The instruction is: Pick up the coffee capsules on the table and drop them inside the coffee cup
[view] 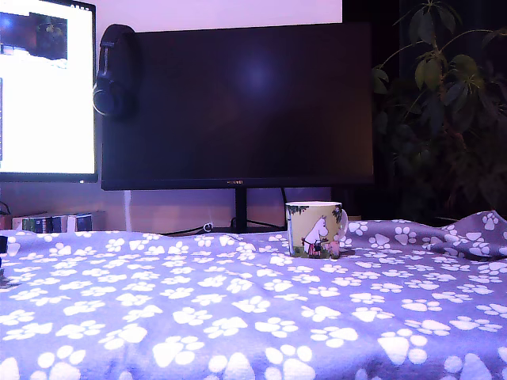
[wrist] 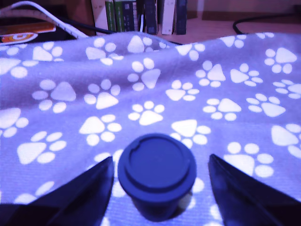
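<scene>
1 dark capsule (wrist: 156, 181) stands lid up on the paw-print table (wrist: 141, 94), between the gripper (wrist: 161, 159) fingers (wrist: 84, 193), which are spread wide and hold nothing. Best to close squarely on its body under the rim. The cup (view: 315, 229) sits right of centre in the exterior view.

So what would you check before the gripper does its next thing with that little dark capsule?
1. The capsule lies between the fingers of the gripper: ok.
2. The gripper is open, with a gap on both sides of the capsule: ok.
3. The capsule stands upright on the table: ok.
4. The coffee cup is upright, with nothing over its mouth: ok.
5. Free way from capsule to coffee cup: cannot tell, since no view shows both.
</scene>
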{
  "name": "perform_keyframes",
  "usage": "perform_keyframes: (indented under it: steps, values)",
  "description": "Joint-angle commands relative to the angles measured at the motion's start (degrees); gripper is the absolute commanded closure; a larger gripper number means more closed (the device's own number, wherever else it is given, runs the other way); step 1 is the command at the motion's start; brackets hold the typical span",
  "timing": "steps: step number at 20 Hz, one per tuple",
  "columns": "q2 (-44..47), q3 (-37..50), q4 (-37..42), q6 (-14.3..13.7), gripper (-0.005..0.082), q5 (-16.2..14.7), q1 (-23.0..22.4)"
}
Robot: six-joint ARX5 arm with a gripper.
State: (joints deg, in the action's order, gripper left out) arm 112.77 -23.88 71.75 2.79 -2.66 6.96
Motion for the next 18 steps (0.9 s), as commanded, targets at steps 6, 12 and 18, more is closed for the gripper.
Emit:
perform_keyframes:
  steps: [6,12,18]
  values:
    - [1.25,-0.35,-0.11,-0.24,0.0552,-0.11,0.26]
    - [1.25,-0.52,0.33,0.24,0.0613,-0.13,0.26]
    - [0.66,-0.61,0.72,0.20,0.0665,-5.62,0.20]
